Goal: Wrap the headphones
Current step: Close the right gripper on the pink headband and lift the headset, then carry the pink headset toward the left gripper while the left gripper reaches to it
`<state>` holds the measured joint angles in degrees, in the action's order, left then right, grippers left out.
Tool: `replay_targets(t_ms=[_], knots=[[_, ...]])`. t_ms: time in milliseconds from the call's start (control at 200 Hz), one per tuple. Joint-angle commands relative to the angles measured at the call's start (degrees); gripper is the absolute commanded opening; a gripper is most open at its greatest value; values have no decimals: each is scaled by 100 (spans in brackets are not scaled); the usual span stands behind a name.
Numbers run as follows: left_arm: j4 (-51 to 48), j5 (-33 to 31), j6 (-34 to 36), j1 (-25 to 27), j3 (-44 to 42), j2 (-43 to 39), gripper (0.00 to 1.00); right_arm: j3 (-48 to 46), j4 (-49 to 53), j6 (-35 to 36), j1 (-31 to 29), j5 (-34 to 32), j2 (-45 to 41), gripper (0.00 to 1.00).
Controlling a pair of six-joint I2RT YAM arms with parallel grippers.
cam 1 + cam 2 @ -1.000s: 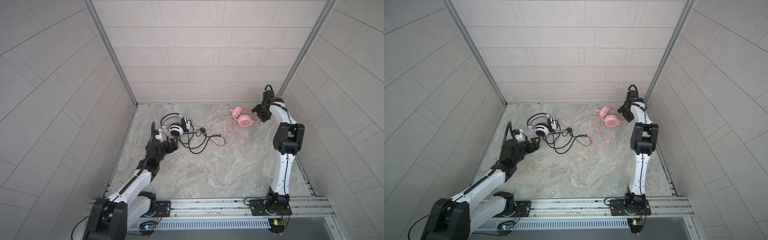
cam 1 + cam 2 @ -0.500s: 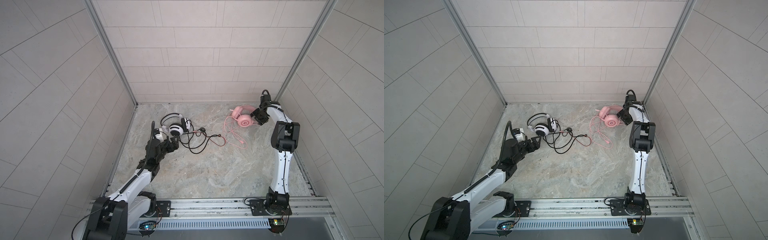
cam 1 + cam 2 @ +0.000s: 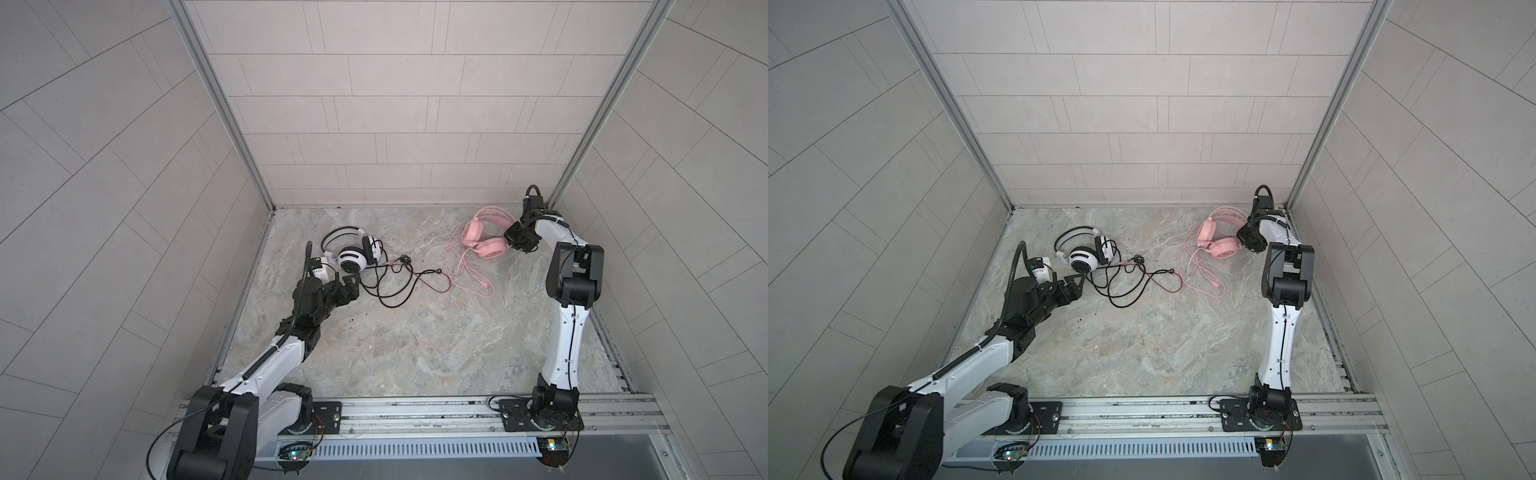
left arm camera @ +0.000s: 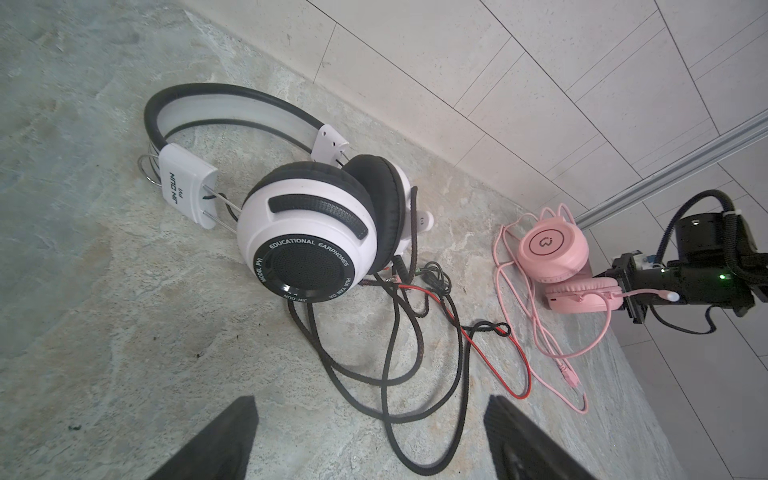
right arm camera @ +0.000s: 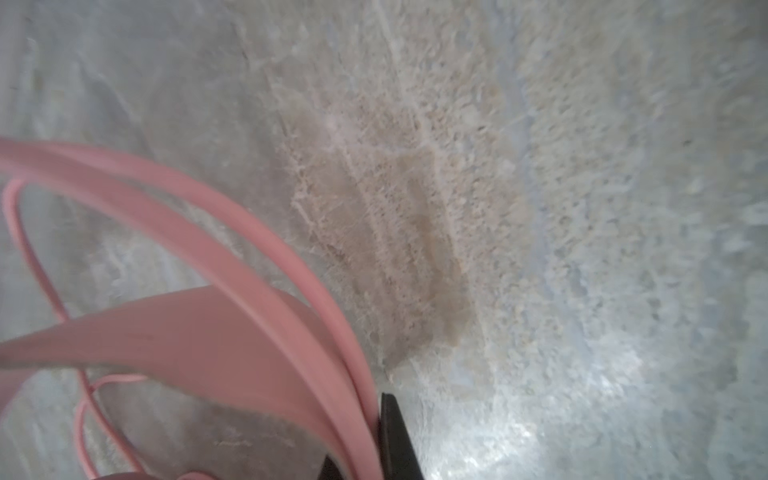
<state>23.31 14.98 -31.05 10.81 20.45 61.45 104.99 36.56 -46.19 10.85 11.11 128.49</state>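
Observation:
The white-and-black headphones (image 3: 353, 258) (image 3: 1084, 258) (image 4: 316, 232) lie at the back left of the stone floor. Their black cable (image 3: 390, 293) (image 4: 399, 374) sprawls in loops toward the middle. My left gripper (image 3: 348, 286) (image 3: 1076, 283) (image 4: 370, 409) is open just in front of them, with a cable loop on the floor between its fingers, untouched. The pink headphones (image 3: 484, 239) (image 3: 1219, 240) (image 4: 552, 249) lie at the back right, with the pink cable (image 3: 469, 274) trailing forward. My right gripper (image 3: 514, 239) (image 3: 1246, 239) (image 5: 365, 440) is shut on their pink headband (image 5: 257, 257).
A thin red wire (image 3: 434, 284) lies tangled with the black cable. The tiled back wall and a corner post (image 3: 569, 166) stand close behind my right gripper. The left wall runs close beside my left arm. The arms' mounting rail (image 3: 415, 411) closes the front.
My right gripper has dropped toward the pink headphones and shut on the headband. The left arm and the white-and-black headphones have stayed in place.

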Motion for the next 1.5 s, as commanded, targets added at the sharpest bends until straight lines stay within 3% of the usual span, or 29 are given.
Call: replay_targets(t_ms=[0,175,275,355,510,661,761,861,996,1086,1241,1356,1491], knots=[[118,47,53,36,163,-6,92,-855,-1184,-43,-192,185,-1363,1],[157,27,49,35,150,-57,91,-2050,-2161,331,-766,293,-2931,1],[137,272,11,46,196,-234,91,-2732,-2659,1077,-1346,600,-3716,2],[68,308,12,57,206,-395,92,-3080,-2411,1904,-1898,627,-4352,2],[276,541,11,93,135,-668,92,-4044,-1772,3551,-3355,-1001,-5522,3],[391,650,321,88,144,-735,92,-5456,-2354,3294,-3778,-1279,-6335,3],[363,1147,123,129,462,-695,92,-5145,-1912,3693,-3834,-1606,-6381,2],[-300,1651,-161,167,1102,-450,92,-4941,-1561,3922,-4163,-2005,-6442,2],[-2923,2400,478,242,2857,231,92,-4941,-1623,4340,-4541,-2619,-6362,2],[-3780,2638,591,502,3575,585,92,-4664,-1436,4409,-4700,-2972,-6092,1],[-4329,2273,746,1499,4172,833,93,-4548,-1551,4468,-5037,-3621,-5756,1],[-4587,1977,1145,2115,4349,1121,94,-4548,-1768,4295,-5126,-3438,-5839,1],[-5167,1036,1770,2583,4622,1474,95,-4559,-1963,4387,-5357,-3308,-5801,1]])
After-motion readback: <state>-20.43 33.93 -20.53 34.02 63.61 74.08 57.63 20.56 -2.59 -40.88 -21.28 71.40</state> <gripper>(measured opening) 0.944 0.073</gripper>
